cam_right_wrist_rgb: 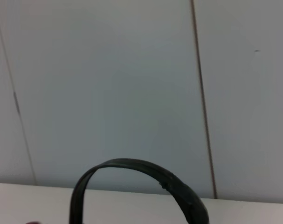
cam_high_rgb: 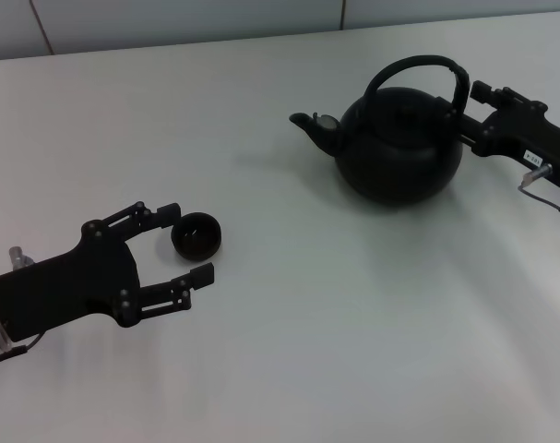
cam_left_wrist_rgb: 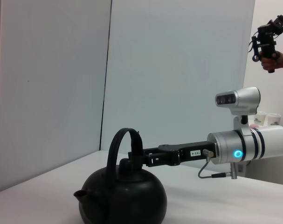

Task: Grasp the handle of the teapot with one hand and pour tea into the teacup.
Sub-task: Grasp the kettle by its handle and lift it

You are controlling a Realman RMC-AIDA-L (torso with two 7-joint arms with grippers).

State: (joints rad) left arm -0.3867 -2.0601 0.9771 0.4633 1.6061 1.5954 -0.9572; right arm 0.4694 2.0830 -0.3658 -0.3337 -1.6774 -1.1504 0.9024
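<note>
The black teapot (cam_high_rgb: 399,148) stands on the white table at the far right, its spout (cam_high_rgb: 309,125) pointing toward my left. Its arched handle (cam_high_rgb: 418,63) loops over the lid; it also shows in the left wrist view (cam_left_wrist_rgb: 120,140) and the right wrist view (cam_right_wrist_rgb: 132,165). My right gripper (cam_high_rgb: 462,115) reaches in from the right and is open at the handle's right leg, low near the pot's shoulder (cam_left_wrist_rgb: 137,158). The small dark teacup (cam_high_rgb: 196,235) sits at the near left, below the spread fingers of my open left gripper (cam_high_rgb: 190,242), untouched.
The white table (cam_high_rgb: 335,323) runs back to a pale panelled wall (cam_high_rgb: 261,18). In the left wrist view, my right arm's silver forearm (cam_left_wrist_rgb: 253,147) stretches behind the teapot (cam_left_wrist_rgb: 125,198), and a person's hand with a handheld device (cam_left_wrist_rgb: 269,44) shows far off.
</note>
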